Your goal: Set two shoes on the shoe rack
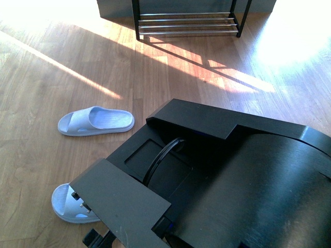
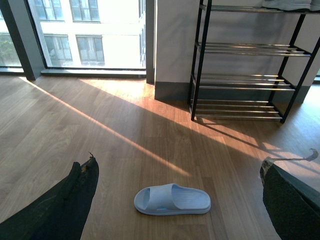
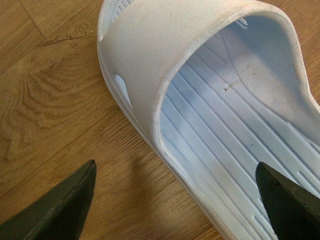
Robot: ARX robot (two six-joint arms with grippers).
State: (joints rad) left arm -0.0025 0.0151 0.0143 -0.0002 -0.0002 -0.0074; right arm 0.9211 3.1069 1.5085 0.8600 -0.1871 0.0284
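The right pincer (image 3: 176, 165) has its fingers spread across one edge of the near sandal (image 3: 210, 100), with bare floor (image 3: 55, 100) under one finger, the footbed under the other and the strap rising just beyond. Ahead of the left pincer (image 2: 177, 165), also spread wide, only the far sandal (image 2: 172, 200) interrupts open floor before the shoe rack (image 2: 235, 78).

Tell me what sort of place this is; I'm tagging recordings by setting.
Probably an apartment or home entryway: wood-plank floor, a tiered shoe rack by the wall, and a large window facing another building.
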